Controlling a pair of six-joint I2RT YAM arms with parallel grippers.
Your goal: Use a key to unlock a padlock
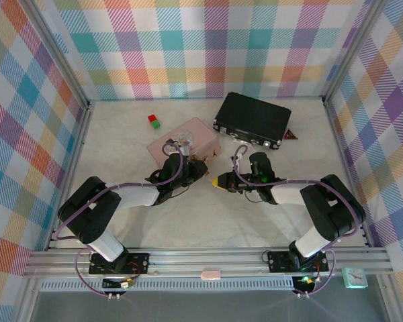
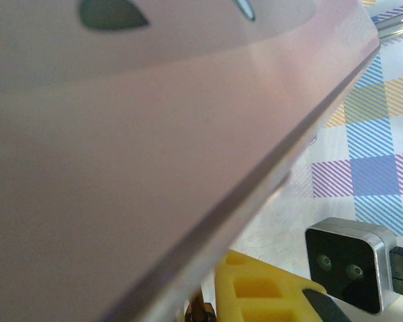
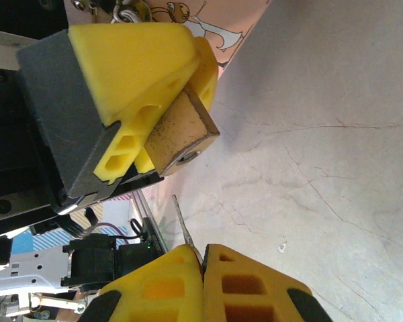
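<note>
My right gripper (image 3: pixel 203 253) has its two yellow fingers pressed together, pinching the key (image 3: pixel 182 227) by its head; the thin grey blade sticks out past the fingertips, free in the air above the table (image 3: pixel 322 168). It points up at the padlock (image 3: pixel 179 139), with the tip near the brass body but not touching it. In my right wrist view the padlock's underside faces the key, with the keyhole showing as a small dark round spot on that face. My left gripper (image 3: pixel 178 107) is clamped on the padlock, one yellow finger on each flat side, so the brass block juts out beyond the fingertips; I cannot make out the shackle clearly. From above, both grippers meet at mid-table, the left just in front of the pink box (image 1: pixel 188 142) and the right close beside it, yellow tips turned toward the left arm. In my left wrist view the box's pink side looms very near and blurred, with one of my yellow fingers (image 2: pixel 255 288) at the bottom edge. The black case (image 1: pixel 252 119) lies behind my right gripper, apart from it.
</note>
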